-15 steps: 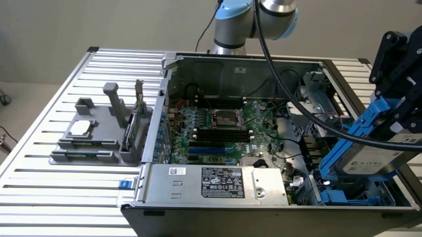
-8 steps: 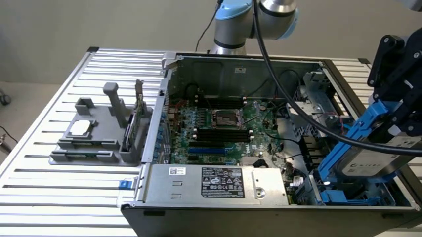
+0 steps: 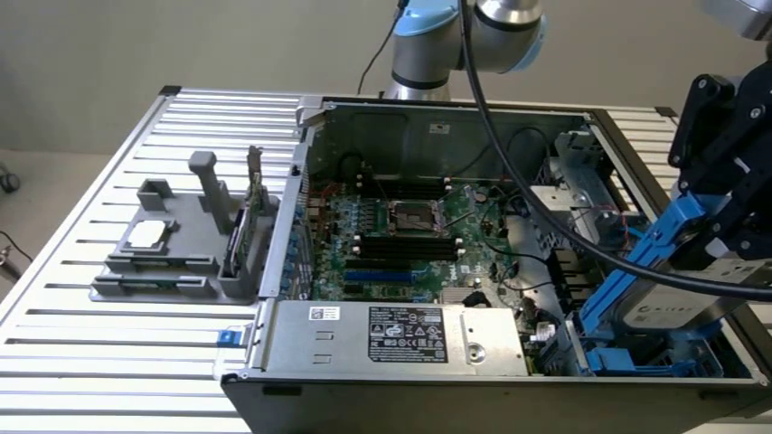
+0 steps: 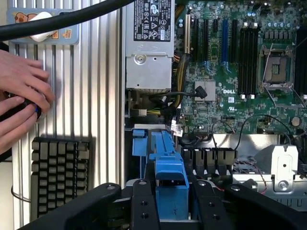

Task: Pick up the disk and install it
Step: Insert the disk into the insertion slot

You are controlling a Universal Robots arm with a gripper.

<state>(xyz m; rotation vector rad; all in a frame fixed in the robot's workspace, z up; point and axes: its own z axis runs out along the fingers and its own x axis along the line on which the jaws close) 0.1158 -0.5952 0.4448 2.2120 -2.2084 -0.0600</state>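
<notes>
The disk (image 3: 675,312) is a flat silver hard drive framed by a bright blue plastic carrier. In the exterior view its metal face shows small dark print, and one long blue rail runs up along its edge. It hangs upright, with its lower end sunk into the bay at the near corner of the open black and grey computer case (image 3: 302,181), on the exterior view's right, just beside the blue plastic fittings there. Its upper end rises toward the black gripper (image 3: 714,237). The claw is clamped on the disk. In the wrist view the blue carrier (image 4: 171,175) sits tight between two black fingers (image 4: 144,203), one on each side, touching it. The silver and pale blue arm (image 3: 471,36) stands behind the case, and a thick black cable (image 3: 531,181) sweeps from it across the case to the gripper. The wrist points straight down over the case's edge, so the disk is held upright rather than level. Inside the case lie the green motherboard (image 3: 410,226) and, along the near wall, the large grey labelled power-supply box (image 3: 399,334). The case rests on a ribbed aluminium table (image 3: 97,362). In the wrist view, a person's hands (image 4: 21,96) rest on the table beside a dark keyboard (image 4: 57,175).
</notes>
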